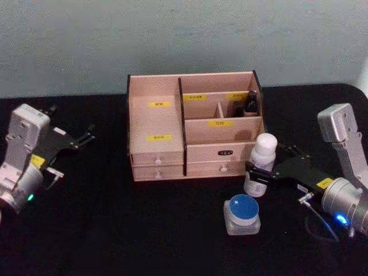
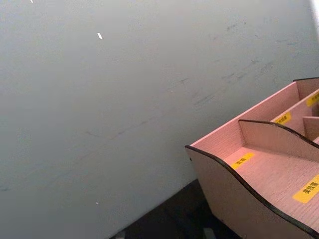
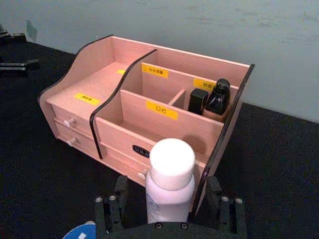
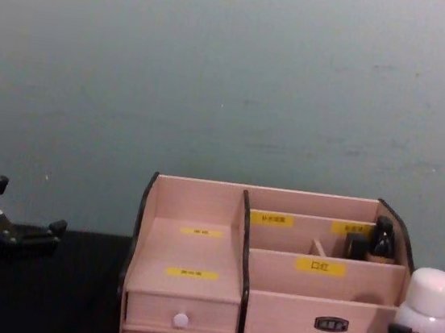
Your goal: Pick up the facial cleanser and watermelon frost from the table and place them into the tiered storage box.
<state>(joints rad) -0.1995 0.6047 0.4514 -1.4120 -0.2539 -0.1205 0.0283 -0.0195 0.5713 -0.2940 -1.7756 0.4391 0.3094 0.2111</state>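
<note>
Bottle: the white bottle (image 1: 264, 152) stood upright on the black table (image 1: 144, 230), just in front of the right front corner of the storage box (image 1: 156, 121).
Right gripper: the right gripper (image 1: 257, 174) reached in from the right at the bottle's mid-body, with one finger on either side.
Right fingers: they were spread. The right wrist view showed a thin gap on each side, so they had probably not squeezed yet, though contact was hard to rule out.
Key relation: the bottle's long axis was vertical and sat squarely between the fingers, so their closing line crossed it level. The box lay just behind and to the left of it.
Next move, as I judged it: close, lift straight up, then carry the bottle back over the box's front wall.
Nearer arm: the right, since both loose items were on the right half of the table.
Left gripper: the left gripper (image 1: 85, 135) sat far to the left, well apart from everything, fingers spread and holding nothing.
Jar: the blue-lidded jar (image 1: 242, 214) sat on the table near the bottle, on the robot's side of it.
Count: one bottle, one jar, one box, two grippers, and two small dark containers (image 3: 209, 98) in the box's back right compartment.
</note>
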